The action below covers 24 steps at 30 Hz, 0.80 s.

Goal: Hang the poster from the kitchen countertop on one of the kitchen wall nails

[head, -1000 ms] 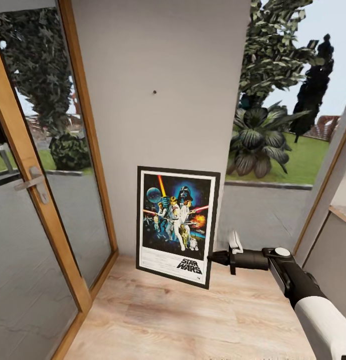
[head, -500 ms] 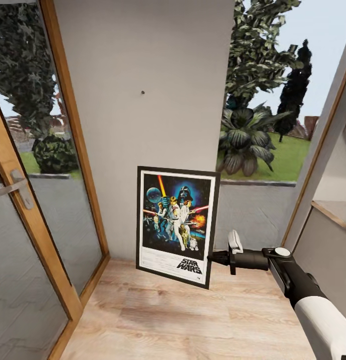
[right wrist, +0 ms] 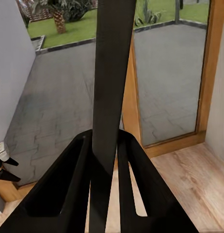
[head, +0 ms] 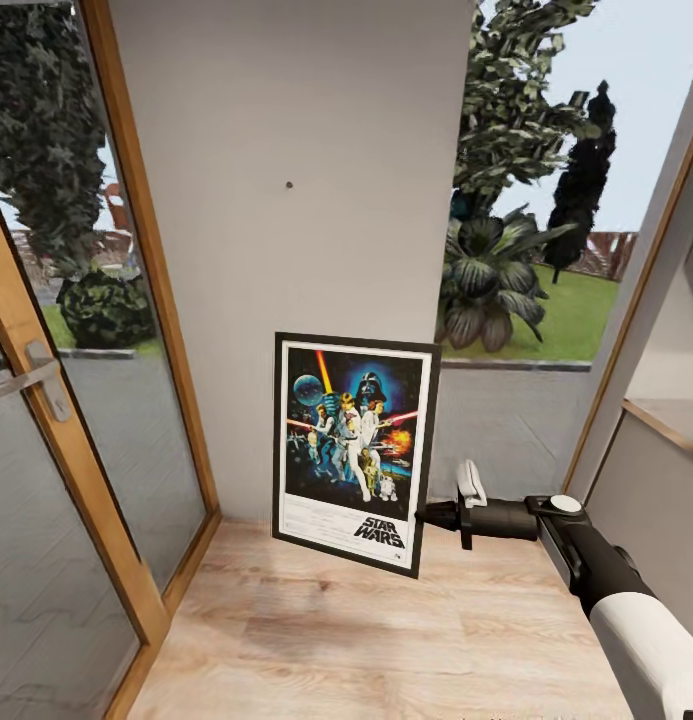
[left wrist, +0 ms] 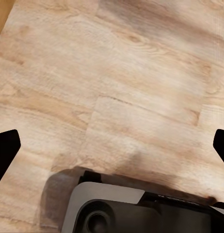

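My right pincer (head: pixel 426 516) pinches the poster (head: pixel 354 452) by its right edge, long axis upright, low before the grey wall, and the nail (head: pixel 289 185) sits well above it, slightly left.

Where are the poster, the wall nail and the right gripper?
poster (head: pixel 354 450): head view, middle of the print.
wall nail (head: pixel 289 185): head view, the dark dot on the wall.
right gripper (head: pixel 426 516): head view, tip at the poster's edge.
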Motion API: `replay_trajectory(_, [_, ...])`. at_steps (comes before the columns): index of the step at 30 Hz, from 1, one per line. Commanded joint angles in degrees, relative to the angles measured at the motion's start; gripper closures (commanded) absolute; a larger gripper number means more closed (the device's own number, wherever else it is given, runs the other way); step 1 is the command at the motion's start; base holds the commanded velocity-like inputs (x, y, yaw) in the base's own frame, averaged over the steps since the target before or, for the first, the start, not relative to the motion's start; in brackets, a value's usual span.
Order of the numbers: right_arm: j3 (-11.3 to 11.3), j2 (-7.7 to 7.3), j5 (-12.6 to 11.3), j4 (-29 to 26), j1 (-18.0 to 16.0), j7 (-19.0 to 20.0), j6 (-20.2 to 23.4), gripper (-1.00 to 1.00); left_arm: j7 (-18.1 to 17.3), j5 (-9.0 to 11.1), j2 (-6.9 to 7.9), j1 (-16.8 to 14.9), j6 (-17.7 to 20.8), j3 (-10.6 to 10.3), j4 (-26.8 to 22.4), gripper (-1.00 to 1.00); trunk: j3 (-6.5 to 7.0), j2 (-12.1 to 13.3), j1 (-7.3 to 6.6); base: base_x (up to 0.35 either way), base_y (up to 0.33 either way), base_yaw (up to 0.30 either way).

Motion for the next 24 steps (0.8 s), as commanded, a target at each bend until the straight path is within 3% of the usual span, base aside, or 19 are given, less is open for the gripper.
replay_trajectory(1, [-0.06,0.01,-0.06,0.03,-0.04,0.36,0.49,1.00,-0.36,0.02,-0.03,0.01,-0.04,0.22,-0.04,-1.00,-0.03,-0.06,0.03,0.000,0.003,-0.218])
replay_trajectory(9, [-0.06,0.01,-0.06,0.03,-0.04,0.36,0.49,1.00,-0.36,0.02,-0.01,0.01,-0.03,0.22,-0.04,-1.00,0.03,-0.06,0.03,0.000,0.001,-0.224])
replay_trajectory(19, [-0.06,0.01,-0.06,0.03,-0.04,0.36,0.49,1.00,-0.36,0.02,0.01,0.01,-0.01,0.22,-0.04,-1.00,0.03,-0.06,0.03,0.005,0.000,-0.026])
replay_trajectory(24, [-0.06,0.01,-0.06,0.03,-0.04,0.36,0.49,1.00,-0.36,0.02,0.03,0.01,-0.01,0.22,-0.04,-1.00,0.03,-0.06,0.03,0.156,0.000,-0.002])
